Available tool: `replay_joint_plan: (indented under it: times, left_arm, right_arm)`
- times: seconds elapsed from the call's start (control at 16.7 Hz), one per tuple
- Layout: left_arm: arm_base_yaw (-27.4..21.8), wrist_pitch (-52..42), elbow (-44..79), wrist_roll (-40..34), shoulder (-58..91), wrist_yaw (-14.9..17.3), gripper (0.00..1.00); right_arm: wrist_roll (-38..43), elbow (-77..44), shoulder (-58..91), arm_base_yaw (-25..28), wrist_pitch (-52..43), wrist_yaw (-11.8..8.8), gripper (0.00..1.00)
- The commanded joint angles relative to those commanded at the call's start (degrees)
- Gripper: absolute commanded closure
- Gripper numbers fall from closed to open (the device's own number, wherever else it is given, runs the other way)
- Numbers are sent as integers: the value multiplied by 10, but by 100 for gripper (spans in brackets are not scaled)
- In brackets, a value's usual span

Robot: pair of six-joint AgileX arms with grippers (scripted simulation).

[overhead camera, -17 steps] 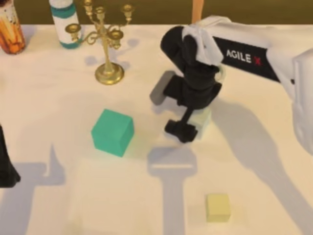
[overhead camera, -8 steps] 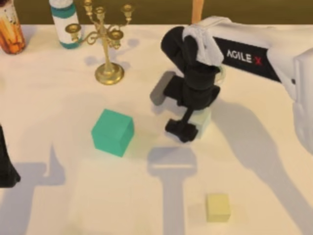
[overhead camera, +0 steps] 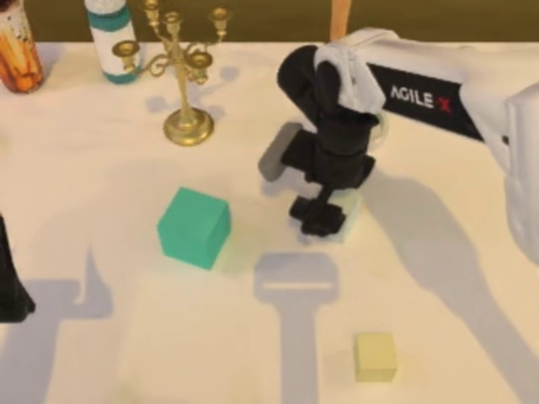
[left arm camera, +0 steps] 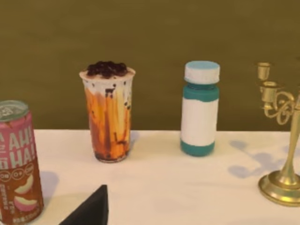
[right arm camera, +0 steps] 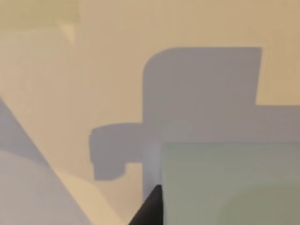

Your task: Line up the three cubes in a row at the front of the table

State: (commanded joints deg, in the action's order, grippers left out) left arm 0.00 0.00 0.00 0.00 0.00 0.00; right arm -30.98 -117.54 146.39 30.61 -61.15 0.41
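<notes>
Since the earlier frame, my right pincer has sunk lower over the light-blue cube, while the other cubes lie where they were.

Going left to right in the top view: my left arm sits parked at the worktop's 9 o'clock edge, and only a dark corner of its pincer shows in the left wrist view, so I cannot tell whether it is released or clenched. Along the 11 o'clock edge stand a layered drink cup and a white bottle with teal cap, with a gold candelabra just beside them toward the centre. A pink can shows only in the left wrist view.

The teal-green cube rests slightly left of centre, apart from everything else.

At the centre, a little toward 3 o'clock, the right pincer is down at the light-blue cube, which peeks out on its 3 o'clock side. In the right wrist view the cube fills the near corner with one dark fingertip beside its edge; whether the pincer is clenched on it I cannot tell.

The small yellow cube lies at 5 o'clock, near the front edge.
</notes>
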Motion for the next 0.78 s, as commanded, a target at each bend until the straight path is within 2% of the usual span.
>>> replay_joint_plan:
  times: [0.6,0.78]
  left_arm:
    - [0,0,0,0,0,0,0]
    - [0,0,0,0,0,0,0]
  right_arm:
    - [4,-2,-13,2,-7,-5,100]
    - [2,-33,-19,5,-46,-5,100]
